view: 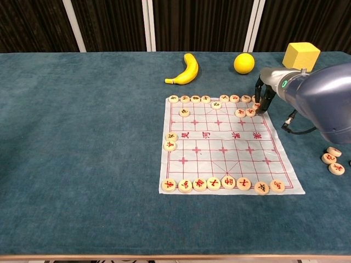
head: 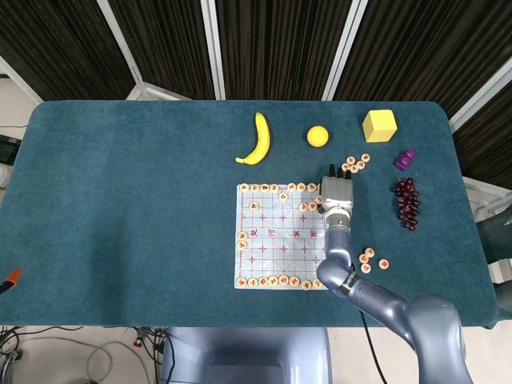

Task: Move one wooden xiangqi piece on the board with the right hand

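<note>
The paper xiangqi board [view: 219, 148] lies on the blue table, with wooden pieces in a far row [view: 196, 99] and a near row [view: 214, 184]. My right hand [view: 264, 93] hangs over the board's far right corner, fingers pointing mostly forward. Its dark fingertips straddle and pinch one wooden piece [view: 255, 106] just behind two other pieces [view: 245, 113]. From the head view the right hand [head: 338, 192] covers that corner of the board [head: 276, 240], and the pinched piece is partly hidden. My left hand shows in neither view.
A banana [view: 187, 69], a yellow ball [view: 244, 63] and a yellow cube [view: 301, 54] lie behind the board. Loose pieces sit at the right [view: 330, 159] and behind the hand [head: 356, 165]. Dark grapes [head: 407, 202] and a purple object [head: 406, 158] lie further right.
</note>
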`<state>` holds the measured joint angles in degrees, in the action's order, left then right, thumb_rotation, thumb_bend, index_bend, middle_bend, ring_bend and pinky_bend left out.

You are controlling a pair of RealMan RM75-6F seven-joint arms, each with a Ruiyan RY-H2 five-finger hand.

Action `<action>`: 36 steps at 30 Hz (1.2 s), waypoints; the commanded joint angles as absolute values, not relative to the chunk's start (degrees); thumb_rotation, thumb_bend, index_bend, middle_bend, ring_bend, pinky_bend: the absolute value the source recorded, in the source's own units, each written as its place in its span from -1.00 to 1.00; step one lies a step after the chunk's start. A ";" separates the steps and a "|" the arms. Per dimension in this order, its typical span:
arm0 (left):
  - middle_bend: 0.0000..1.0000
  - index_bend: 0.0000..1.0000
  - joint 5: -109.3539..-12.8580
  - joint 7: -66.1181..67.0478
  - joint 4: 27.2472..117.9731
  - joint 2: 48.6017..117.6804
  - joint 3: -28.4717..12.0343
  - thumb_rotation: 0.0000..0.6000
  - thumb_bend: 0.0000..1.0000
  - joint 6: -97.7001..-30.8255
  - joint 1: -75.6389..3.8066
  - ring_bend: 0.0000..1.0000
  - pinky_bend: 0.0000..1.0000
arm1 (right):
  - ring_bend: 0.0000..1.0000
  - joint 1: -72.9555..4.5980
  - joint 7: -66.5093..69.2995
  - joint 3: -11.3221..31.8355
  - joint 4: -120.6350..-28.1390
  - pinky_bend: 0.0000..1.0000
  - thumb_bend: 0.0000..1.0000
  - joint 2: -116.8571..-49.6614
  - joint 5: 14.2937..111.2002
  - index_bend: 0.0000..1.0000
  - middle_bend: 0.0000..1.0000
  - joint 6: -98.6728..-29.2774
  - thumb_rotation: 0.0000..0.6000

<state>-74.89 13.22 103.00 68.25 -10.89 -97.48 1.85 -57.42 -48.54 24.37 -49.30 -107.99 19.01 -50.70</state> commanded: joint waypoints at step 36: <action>-1.00 -0.96 -75.67 16.01 102.98 69.66 -10.71 1.00 -0.95 -98.70 1.65 -1.00 -0.87 | -1.00 -47.35 -42.63 21.92 -83.76 -0.92 -0.25 -86.10 35.79 -0.62 -1.00 -63.32 1.00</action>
